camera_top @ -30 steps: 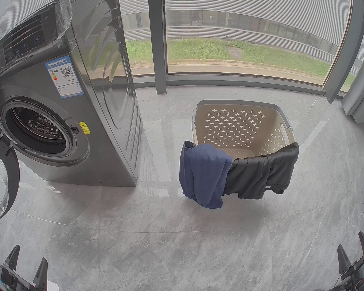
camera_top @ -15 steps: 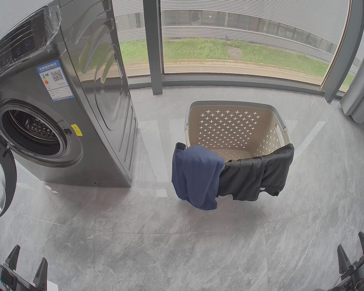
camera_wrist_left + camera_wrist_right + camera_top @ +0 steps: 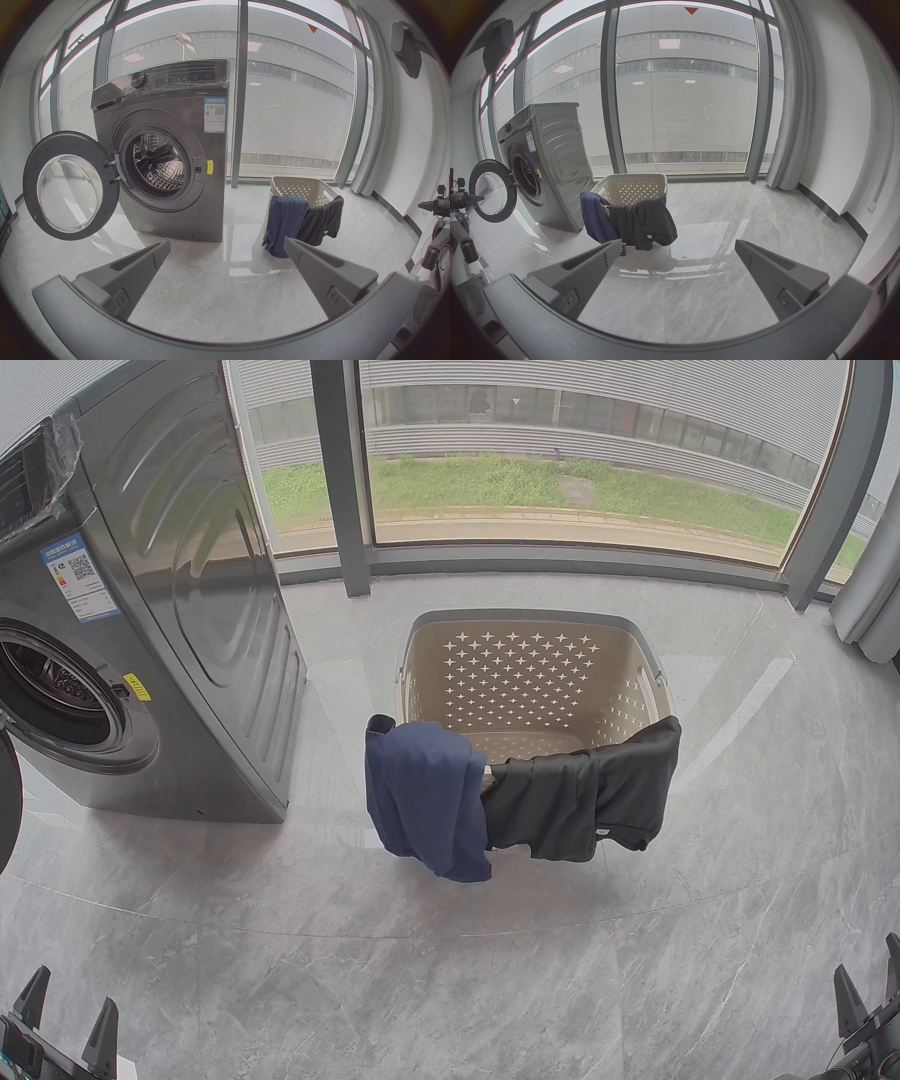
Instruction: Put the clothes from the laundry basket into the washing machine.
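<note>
Two spread, empty grippers, the left gripper [image 3: 226, 241] and the right gripper [image 3: 678, 243], sit well apart from the laundry basket [image 3: 530, 615]. A blue garment [image 3: 427, 796] and a black garment [image 3: 572, 801] drape over its near rim. Both are probably light and limp, so pinch at the rim fold.

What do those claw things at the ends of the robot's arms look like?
They match. The left gripper and the right gripper each have two dark grey, wedge-shaped fingers that taper to points, with ribbed patches on the inner faces near the tips and small round screw holes lower down.
</note>
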Motion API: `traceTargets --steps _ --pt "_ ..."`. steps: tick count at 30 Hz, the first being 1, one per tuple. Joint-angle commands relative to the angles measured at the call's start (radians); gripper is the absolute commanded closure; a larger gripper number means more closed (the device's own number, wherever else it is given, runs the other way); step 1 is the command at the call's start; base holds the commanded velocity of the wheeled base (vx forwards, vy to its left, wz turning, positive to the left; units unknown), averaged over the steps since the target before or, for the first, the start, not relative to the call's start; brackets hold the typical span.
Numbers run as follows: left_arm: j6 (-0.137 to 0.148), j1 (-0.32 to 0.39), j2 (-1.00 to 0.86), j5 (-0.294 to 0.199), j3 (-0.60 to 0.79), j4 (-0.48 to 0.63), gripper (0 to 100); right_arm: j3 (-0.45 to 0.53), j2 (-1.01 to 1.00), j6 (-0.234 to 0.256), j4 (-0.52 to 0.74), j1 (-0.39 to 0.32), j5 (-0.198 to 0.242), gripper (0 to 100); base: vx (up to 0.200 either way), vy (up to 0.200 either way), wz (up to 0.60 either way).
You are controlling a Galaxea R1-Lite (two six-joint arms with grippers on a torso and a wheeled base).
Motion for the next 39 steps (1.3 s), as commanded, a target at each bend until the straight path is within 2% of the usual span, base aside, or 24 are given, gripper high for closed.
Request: traceTargets --steps 1,12,18,33,39 --pt "-0.001 -0.001 -0.018 0.001 0.016 0.000 0 0.016 -0.016 0.000 0.000 0.000 0.000 0 0.000 0.000 0.00" --pt "-0.002 -0.001 -0.018 0.001 0.016 0.000 0 0.016 -0.016 0.000 0.000 0.000 0.000 0 0.000 0.000 0.00" --pt "-0.001 -0.001 -0.018 0.001 0.016 0.000 0 0.016 -0.016 0.000 0.000 0.000 0.000 0 0.000 -0.200 0.00" --pt "-0.001 -0.001 -0.018 0.001 0.016 0.000 0 0.016 -0.016 0.000 0.000 0.000 0.000 0 0.000 0.000 0.00" --pt "-0.001 -0.001 -0.018 0.001 0.016 0.000 0 0.016 -0.016 0.000 0.000 0.000 0.000 0 0.200 0.000 0.00"
